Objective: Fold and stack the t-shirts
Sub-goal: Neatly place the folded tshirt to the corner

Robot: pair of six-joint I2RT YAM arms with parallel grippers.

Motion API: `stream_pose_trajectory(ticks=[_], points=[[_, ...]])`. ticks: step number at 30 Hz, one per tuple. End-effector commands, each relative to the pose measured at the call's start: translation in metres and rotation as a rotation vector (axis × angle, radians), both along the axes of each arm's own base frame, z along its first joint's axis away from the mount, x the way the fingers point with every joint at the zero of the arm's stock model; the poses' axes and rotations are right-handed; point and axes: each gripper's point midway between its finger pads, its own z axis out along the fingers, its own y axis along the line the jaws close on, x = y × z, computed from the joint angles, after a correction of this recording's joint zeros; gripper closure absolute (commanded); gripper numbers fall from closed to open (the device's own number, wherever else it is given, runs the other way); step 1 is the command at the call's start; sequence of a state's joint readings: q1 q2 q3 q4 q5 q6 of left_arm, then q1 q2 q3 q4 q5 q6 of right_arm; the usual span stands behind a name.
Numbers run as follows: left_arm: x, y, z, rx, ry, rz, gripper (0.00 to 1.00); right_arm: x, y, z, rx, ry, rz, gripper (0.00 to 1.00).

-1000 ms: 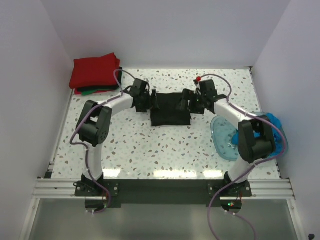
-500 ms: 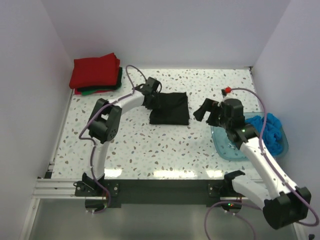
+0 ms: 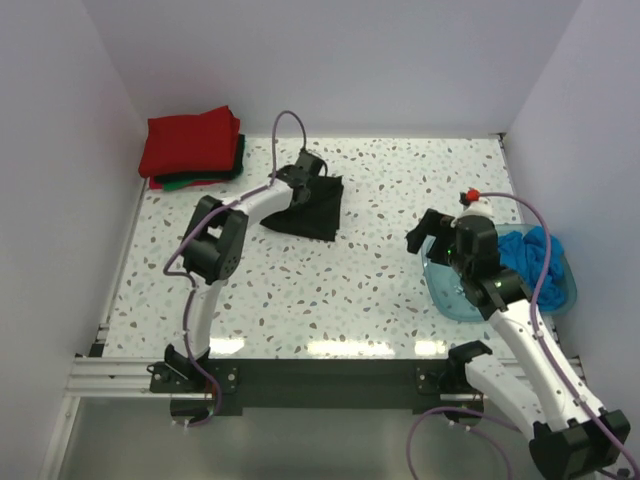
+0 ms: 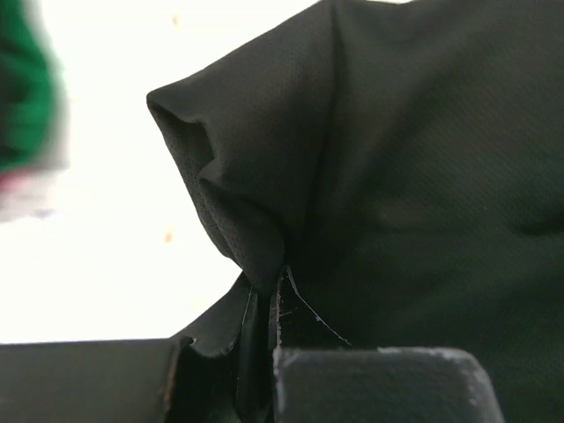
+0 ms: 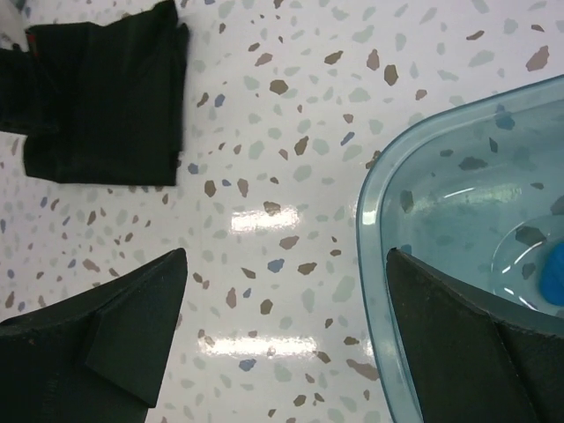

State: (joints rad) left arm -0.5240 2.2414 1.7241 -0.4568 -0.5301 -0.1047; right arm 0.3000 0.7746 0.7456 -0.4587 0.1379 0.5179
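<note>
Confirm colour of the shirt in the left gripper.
Solid black. The t-shirt pinched by the left gripper shows best in the left wrist view.

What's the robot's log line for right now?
left gripper: shut on black t-shirt | right gripper: open, above tub edge | blue t-shirt: in tub | folded stack: back-left corner

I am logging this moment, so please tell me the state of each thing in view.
Black shirt: folded, pinched by left hand.
Left hand: shut on black shirt.
Right hand: open, empty.
Red shirt: folded, top of stack.
Green shirt: folded, under red.
Blue shirt: crumpled in tub.
Tub: upright.
</note>
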Motion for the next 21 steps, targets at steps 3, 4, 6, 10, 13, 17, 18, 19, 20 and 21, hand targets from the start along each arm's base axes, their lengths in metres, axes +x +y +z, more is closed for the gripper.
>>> stream_pose_trajectory(ticks=[3, 4, 6, 10, 13, 17, 18, 19, 20, 21], points=[[0.041, 0.060, 0.114, 0.318, -0.256, -0.007, 1.00, 0.006, -0.007, -0.014, -0.071, 0.037, -0.012, 0.01], [0.047, 0.071, 0.122, 0.328, -0.270, 0.009, 1.00, 0.007, -0.008, -0.018, -0.081, 0.049, -0.011, 0.01], [0.060, 0.084, 0.143, 0.353, -0.306, 0.008, 1.00, 0.009, -0.009, -0.020, -0.100, 0.060, -0.011, 0.01], [0.075, 0.101, 0.179, 0.458, -0.384, -0.002, 1.00, 0.011, -0.011, -0.028, -0.118, 0.089, -0.017, 0.01], [0.087, 0.106, 0.203, 0.484, -0.456, -0.009, 1.00, 0.013, -0.012, -0.029, -0.124, 0.085, -0.024, 0.01], [0.103, 0.110, 0.225, 0.500, -0.497, 0.003, 1.00, 0.017, -0.013, -0.032, -0.138, 0.097, -0.032, 0.01], [0.105, 0.113, 0.231, 0.499, -0.505, 0.014, 1.00, 0.018, -0.013, -0.032, -0.139, 0.100, -0.033, 0.01], [0.108, 0.113, 0.244, 0.489, -0.530, 0.021, 1.00, 0.018, -0.012, -0.034, -0.140, 0.105, -0.029, 0.01], [0.109, 0.114, 0.248, 0.487, -0.537, 0.027, 1.00, 0.019, -0.011, -0.035, -0.139, 0.110, -0.027, 0.01], [0.110, 0.118, 0.253, 0.485, -0.546, 0.038, 1.00, 0.020, -0.012, -0.039, -0.144, 0.121, -0.027, 0.01]])
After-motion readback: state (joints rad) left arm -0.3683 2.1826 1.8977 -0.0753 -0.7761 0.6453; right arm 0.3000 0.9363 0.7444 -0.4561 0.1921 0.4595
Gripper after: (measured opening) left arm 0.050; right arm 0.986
